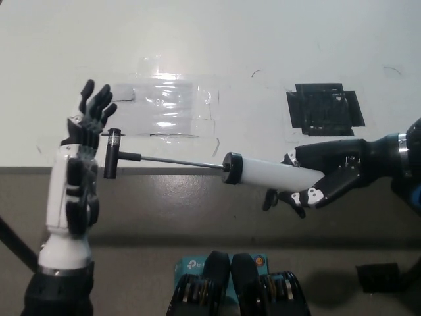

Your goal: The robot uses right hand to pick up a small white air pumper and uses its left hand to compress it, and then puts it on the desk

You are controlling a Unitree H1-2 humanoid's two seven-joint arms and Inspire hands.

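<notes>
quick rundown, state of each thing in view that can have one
air pumper: held off the desk, lying roughly level, rod drawn out
T-handle: at the rod's far end, right beside the left hand
right hand: shut on the pumper's white barrel
left hand: open, raised, fingers apart
clear tape patch: stuck flat on the desk
black tape square: stuck flat on the desk

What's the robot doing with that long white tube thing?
That is a small air pump. The black right hand holds its white barrel sideways above the desk edge, with the rod pulled out. The white left hand is open right beside the pump's black handle, ready to push it in. The pump has not been squeezed yet.
</notes>
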